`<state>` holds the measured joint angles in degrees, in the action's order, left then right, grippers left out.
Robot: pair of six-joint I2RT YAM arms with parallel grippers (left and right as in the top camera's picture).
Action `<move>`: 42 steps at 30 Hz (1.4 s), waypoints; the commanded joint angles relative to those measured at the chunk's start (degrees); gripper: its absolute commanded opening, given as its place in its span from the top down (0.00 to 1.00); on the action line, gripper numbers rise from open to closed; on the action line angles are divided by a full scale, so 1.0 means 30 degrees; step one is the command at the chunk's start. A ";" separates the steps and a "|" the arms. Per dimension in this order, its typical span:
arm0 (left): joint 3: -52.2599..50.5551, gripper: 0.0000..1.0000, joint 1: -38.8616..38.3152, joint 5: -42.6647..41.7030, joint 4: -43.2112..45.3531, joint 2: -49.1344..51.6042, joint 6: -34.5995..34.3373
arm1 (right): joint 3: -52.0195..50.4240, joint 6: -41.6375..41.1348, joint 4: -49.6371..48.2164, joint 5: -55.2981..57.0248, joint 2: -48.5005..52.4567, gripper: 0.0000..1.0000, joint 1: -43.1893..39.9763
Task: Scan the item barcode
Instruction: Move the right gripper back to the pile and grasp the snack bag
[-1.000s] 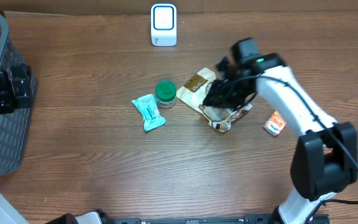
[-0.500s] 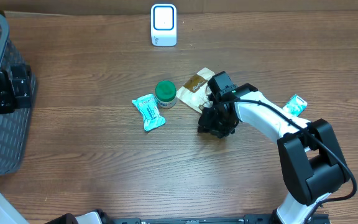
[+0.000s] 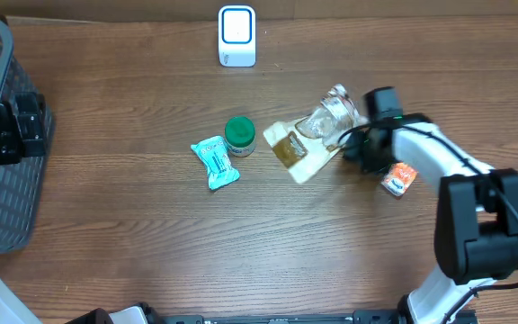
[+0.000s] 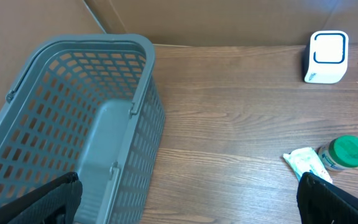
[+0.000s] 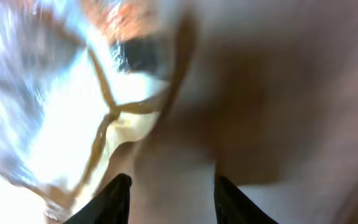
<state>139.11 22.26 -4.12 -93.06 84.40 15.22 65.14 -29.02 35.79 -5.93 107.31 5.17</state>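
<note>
Item: the flat film pouch (image 3: 306, 144), brown print with a clear crinkled end. It sits right of centre on the worktop (image 3: 151, 252), just right of the green-lidded jar (image 3: 239, 133) and well short of the white scanner (image 3: 236, 36) at the far edge. Its clear end looks raised off the wood toward the right hand (image 3: 353, 146), and the outline is smeared.

Right hand: at the pouch's right edge. The wrist view is badly blurred. The two fingers stand partly apart with pouch film by the left one, but I cannot tell whether it has hold of any film.

Left hand (image 4: 188, 186): spread wide and empty, parked over the grey basket (image 4: 61, 93) at the far left.

Handling, as judged:
- Light, limp and glossy — it should fold and sag from any single pinch point, and the film may slip between the pads.
- Contents appear small and loose, so not fragile, though they could shift as it tilts.
- Best hold is probably a sealed edge or corner, pinched across the thickness, keeping the fingers off the printed face.
- Barcode position not visible from here — the face may need turning toward the scanner.

Nearby clutter: a teal packet (image 3: 215, 162) left of the jar and a small orange packet (image 3: 398, 178) just beside the right arm.
</note>
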 commanded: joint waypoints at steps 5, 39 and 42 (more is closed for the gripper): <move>0.0044 0.00 0.0073 -0.0124 0.0080 -0.0015 0.0291 | -0.0080 0.0656 -0.4532 -0.7584 -0.0168 0.54 -0.2433; 0.0044 0.00 0.0073 -0.0124 0.0080 -0.0015 0.0291 | -0.2339 -0.1224 -1.1402 -0.8553 0.4692 0.36 0.1719; 0.0044 0.00 0.0073 -0.0124 0.0073 -0.0015 0.0291 | -0.2339 -0.1756 -1.2961 -0.8539 0.5391 0.51 0.2630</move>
<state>139.11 22.26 -4.12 -93.06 84.40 15.22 60.64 -32.80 -3.70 -35.51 117.47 10.28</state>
